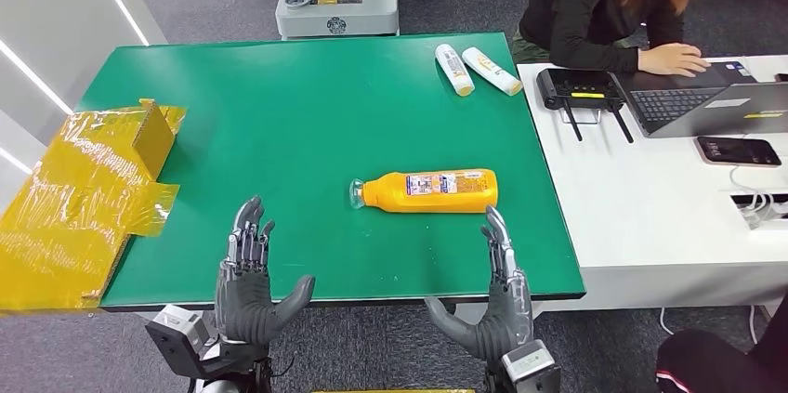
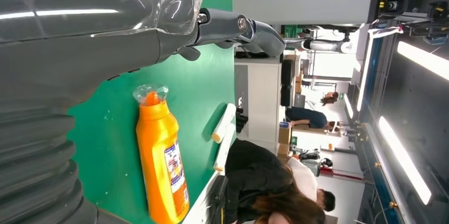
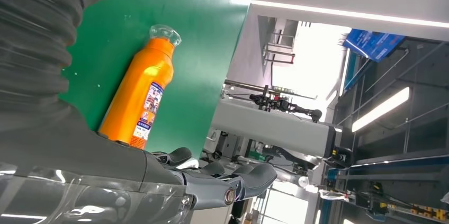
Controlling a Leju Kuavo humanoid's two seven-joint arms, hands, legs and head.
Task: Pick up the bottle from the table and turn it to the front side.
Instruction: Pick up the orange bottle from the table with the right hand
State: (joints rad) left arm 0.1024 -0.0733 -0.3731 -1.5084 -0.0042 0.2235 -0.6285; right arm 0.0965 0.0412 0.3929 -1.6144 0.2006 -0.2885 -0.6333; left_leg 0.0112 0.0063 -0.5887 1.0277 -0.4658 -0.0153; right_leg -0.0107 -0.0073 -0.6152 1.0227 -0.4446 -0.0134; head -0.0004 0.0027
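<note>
An orange bottle point(image 1: 429, 190) with a clear cap lies on its side near the middle of the green table point(image 1: 307, 114), cap pointing left, a printed label facing up. It also shows in the left wrist view as the orange bottle point(image 2: 160, 158) and in the right wrist view as the orange bottle point(image 3: 138, 91). My left hand point(image 1: 249, 281) hovers open at the table's near edge, well left of the bottle. My right hand point(image 1: 492, 295) is open too, fingers upright, just in front of the bottle's base end and apart from it.
Two small white bottles point(image 1: 474, 68) lie at the table's far right corner. Crumpled yellow wrapping and a box point(image 1: 88, 193) cover the left end. A white desk point(image 1: 650, 216) on the right carries a router, laptop and phone; a person point(image 1: 613, 3) sits behind it.
</note>
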